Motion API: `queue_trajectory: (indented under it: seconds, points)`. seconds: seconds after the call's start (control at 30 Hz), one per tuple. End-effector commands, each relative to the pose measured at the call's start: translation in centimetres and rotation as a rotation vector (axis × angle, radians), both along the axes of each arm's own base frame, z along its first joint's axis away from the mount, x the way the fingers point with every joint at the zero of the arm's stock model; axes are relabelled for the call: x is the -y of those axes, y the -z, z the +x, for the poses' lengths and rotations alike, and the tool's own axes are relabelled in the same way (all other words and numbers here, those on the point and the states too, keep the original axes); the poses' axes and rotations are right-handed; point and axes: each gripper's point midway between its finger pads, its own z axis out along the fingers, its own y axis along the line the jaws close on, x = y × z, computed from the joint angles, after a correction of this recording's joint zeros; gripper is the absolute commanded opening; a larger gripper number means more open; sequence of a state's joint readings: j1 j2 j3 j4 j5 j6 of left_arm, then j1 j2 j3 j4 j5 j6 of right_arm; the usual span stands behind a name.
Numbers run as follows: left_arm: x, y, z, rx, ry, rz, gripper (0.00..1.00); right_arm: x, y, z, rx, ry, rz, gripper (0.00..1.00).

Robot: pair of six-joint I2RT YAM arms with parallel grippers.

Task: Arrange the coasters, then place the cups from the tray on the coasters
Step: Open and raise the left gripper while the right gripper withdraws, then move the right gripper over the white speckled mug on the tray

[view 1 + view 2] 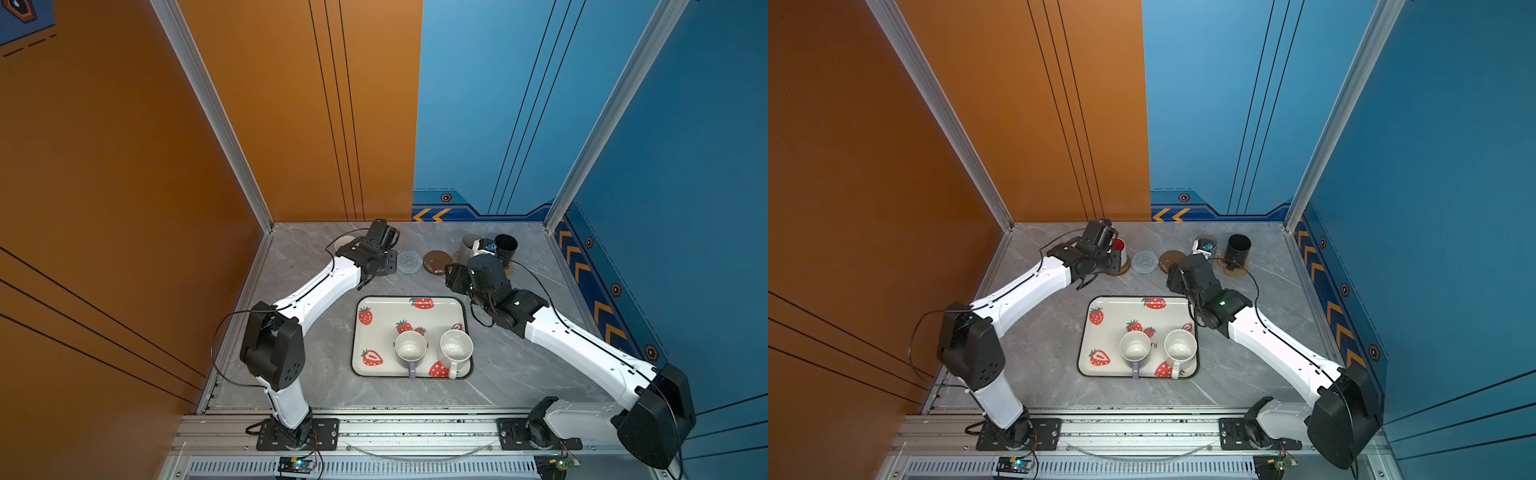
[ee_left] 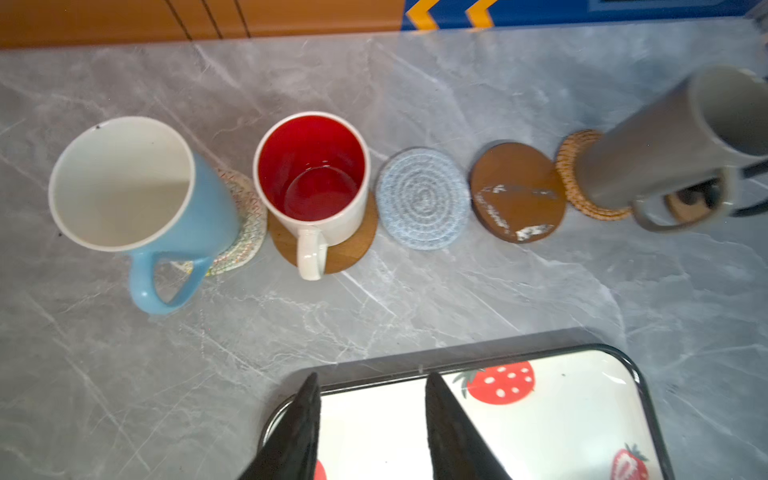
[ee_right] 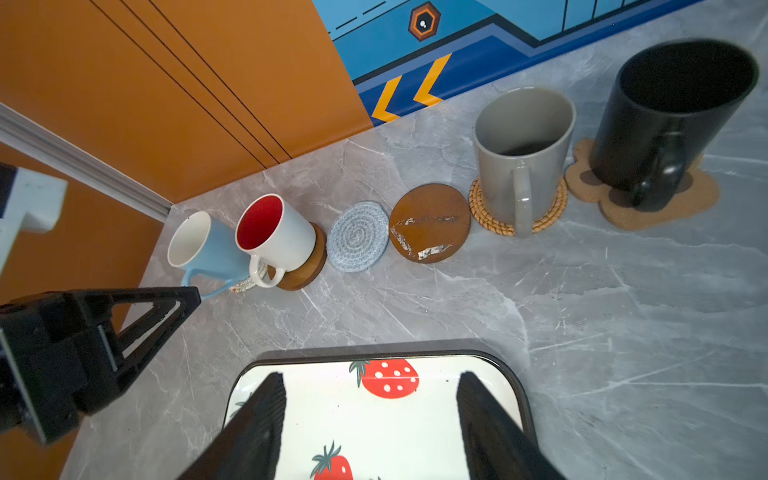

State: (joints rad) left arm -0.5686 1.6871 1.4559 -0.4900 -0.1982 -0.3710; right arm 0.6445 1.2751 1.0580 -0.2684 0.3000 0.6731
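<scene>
Since both pairs show plainly in the wrist views, we log left jaws released and empty, right jaws released and empty, spread wider. Each pair hangs over the end of the tray point(image 1: 386, 309) nearest the coaster row. It sits in the middle of the bench point(image 1: 519, 365) with two cups upright in it: lavender mug point(image 1: 410, 349) and speckled white mug point(image 1: 456, 349), side by side, not touching, at its near end.

Beyond it, six coasters lie in one row along the far wall. We count four loaded, two bare. Left to right in both top views:
- light blue mug point(image 2: 124, 183) on beige woven round point(image 2: 245, 220)
- white mug with red inside point(image 2: 311, 174) on wooden disc point(image 2: 353, 249)
- grey woven round point(image 2: 422, 199), bare
- scuffed wooden disc point(image 2: 517, 191), bare
- grey mug point(image 3: 519, 158) on rattan round point(image 3: 486, 216)
- black mug point(image 3: 665, 116) on paw coaster point(image 3: 623, 216)

Six cups total, all upright.
</scene>
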Motion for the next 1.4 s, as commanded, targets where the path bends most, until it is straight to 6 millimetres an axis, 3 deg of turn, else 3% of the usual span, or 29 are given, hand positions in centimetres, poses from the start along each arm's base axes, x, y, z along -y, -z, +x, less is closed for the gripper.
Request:
queue_trajectory:
  seconds: [0.0, 0.1, 0.27, 0.47, 0.57, 0.67, 0.77, 0.83, 1.03, 1.37]
  points:
    - [1.6, -3.1, -0.8, 0.140, 0.062, -0.051, 0.45, 2.3, -1.6, -1.7, -0.013, 0.040, -0.149, 0.64]
    - [1.9, -4.1, -1.6, 0.186, 0.089, -0.090, 0.45, 3.0, -2.8, -3.3, 0.001, 0.048, -0.245, 0.64]
    - [1.7, -4.9, -2.7, 0.228, 0.119, -0.123, 0.47, 3.9, -4.9, -5.3, 0.036, 0.033, -0.251, 0.64]
    - [1.3, -5.7, -3.6, 0.249, 0.134, -0.138, 0.48, 5.4, -9.7, -7.0, 0.144, 0.026, -0.199, 0.64]
    - [1.0, -6.1, -4.0, 0.264, 0.137, -0.140, 0.48, 4.5, -11.7, -7.5, 0.198, -0.035, -0.151, 0.64]
    - [0.5, -6.3, -4.3, 0.273, 0.133, -0.133, 0.49, 1.6, -12.1, -8.0, 0.202, -0.192, -0.098, 0.62]
    - [0.0, -6.4, -4.5, 0.281, 0.124, -0.128, 0.50, -0.7, -10.3, -9.0, 0.094, -0.320, -0.110, 0.61]
    - [-0.3, -6.4, -4.6, 0.281, 0.118, -0.125, 0.50, -1.0, -8.8, -9.8, 0.007, -0.345, -0.164, 0.61]
    - [-1.1, -6.3, -4.8, 0.290, 0.106, -0.113, 0.53, 0.1, -3.0, -12.9, -0.204, -0.334, -0.308, 0.62]
    - [-1.4, -6.0, -4.3, 0.293, 0.097, -0.131, 0.54, 2.9, 3.8, -18.6, -0.358, -0.221, -0.195, 0.61]
